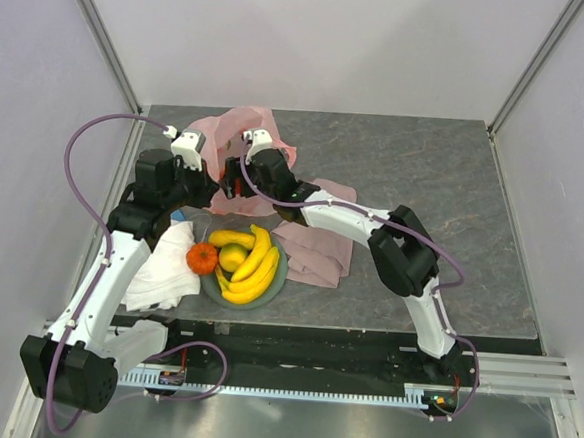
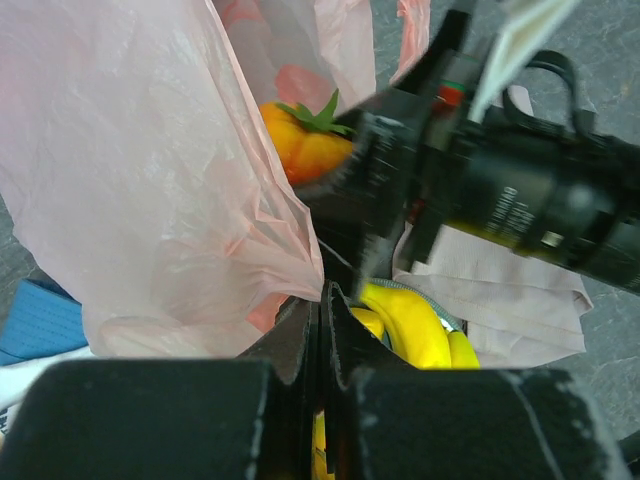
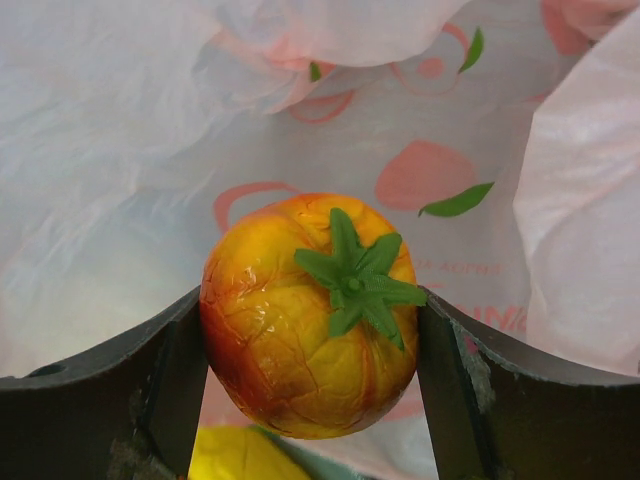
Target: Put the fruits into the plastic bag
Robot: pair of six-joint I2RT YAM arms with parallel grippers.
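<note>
The pale-pink plastic bag lies bunched at the back of the table. My left gripper is shut on the bag's near edge, which it holds up. My right gripper is shut on the red round fruit, orange-red and yellow with a green calyx, held at the bag's mouth. The bananas, the yellow oblong fruit and the small green-yellow fruit lie on the grey-green plate. The orange tangerine sits just left of the plate.
A dusty-pink cloth lies right of the plate, under my right arm. A white cloth lies to the plate's left, with a blue object beside it. Grey walls close in the table on both sides.
</note>
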